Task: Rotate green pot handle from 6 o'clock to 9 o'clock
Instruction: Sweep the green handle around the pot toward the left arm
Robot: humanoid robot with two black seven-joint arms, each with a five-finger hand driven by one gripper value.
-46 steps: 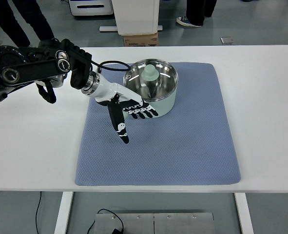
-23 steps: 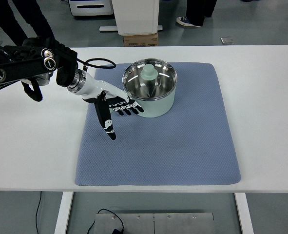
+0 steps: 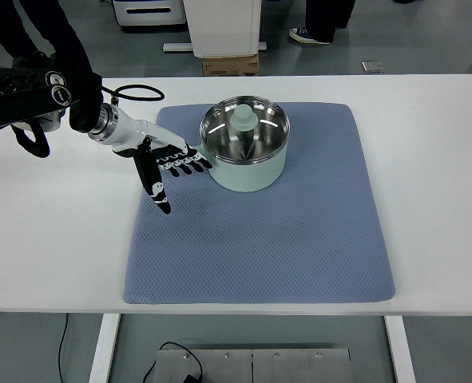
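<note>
At the left edge of the white surface (image 3: 427,199), the left arm (image 3: 28,100) comes in dark and bulky, ending in a white wrist and the left hand (image 3: 165,163), which lies low over the blue mat (image 3: 299,231) near its upper-left corner. The hand's fingers (image 3: 189,165) are spread apart and hold nothing: the shorter ones reach toward 3 o'clock, their tips just beside the pot's left wall, while one long digit points down toward 5 o'clock. Whether the tips touch the wall cannot be told. To the right stands the green pot (image 3: 247,144), upright on the upper middle of the mat, its top covered by a shiny lid, with a pale green knob on it toward the 12 o'clock rim. No handle can be made out on the pot, so its long axis and pointing cannot be told. Beyond the far edge of the surface stand a cardboard box (image 3: 230,65) and a person's shoes (image 3: 307,35).
</note>
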